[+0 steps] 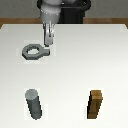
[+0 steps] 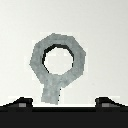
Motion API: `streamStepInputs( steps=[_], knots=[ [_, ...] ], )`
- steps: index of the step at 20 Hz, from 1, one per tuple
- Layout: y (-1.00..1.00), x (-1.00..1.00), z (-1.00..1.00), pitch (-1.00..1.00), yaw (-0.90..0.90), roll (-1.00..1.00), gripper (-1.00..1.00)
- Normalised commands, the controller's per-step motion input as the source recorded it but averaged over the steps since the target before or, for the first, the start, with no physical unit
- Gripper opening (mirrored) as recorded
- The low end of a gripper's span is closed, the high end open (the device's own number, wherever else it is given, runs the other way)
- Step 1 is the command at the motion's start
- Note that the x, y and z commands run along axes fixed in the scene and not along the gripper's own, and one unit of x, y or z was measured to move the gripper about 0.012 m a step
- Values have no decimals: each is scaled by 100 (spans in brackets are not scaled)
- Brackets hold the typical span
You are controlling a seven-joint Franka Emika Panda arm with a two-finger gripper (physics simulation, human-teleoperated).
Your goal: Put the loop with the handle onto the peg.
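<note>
- Toward the far edge of the white tabletop point(image 1: 75, 65): flat grey-green metal loop with a stubby tab handle point(image 1: 34, 52), lying flat
- Gripper point(image 1: 49, 44) hangs at the handle end; fingertips point(image 2: 20, 103) spread wide, nothing pinched
- Upright dark grey cylindrical peg point(image 1: 33, 104) near the front edge, well apart from the loop
- Brown wooden square-sided block point(image 1: 95, 104) along the same edge

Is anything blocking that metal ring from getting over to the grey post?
Nothing visible does. The loop with the handle lies flat on the white table, with bare surface between it and the peg. The wooden block stands off to the exterior view's right, out of that path.
</note>
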Motion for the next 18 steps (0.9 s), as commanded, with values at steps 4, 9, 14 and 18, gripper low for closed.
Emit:
streamStepInputs(
  steps=[4,9,14,18],
  knots=[
    [0,25,0,0,0,0,100],
    [0,0,0,0,0,0,100],
    [0,20,0,0,0,0,100],
    [-25,0,0,0,0,0,100]
  ],
)
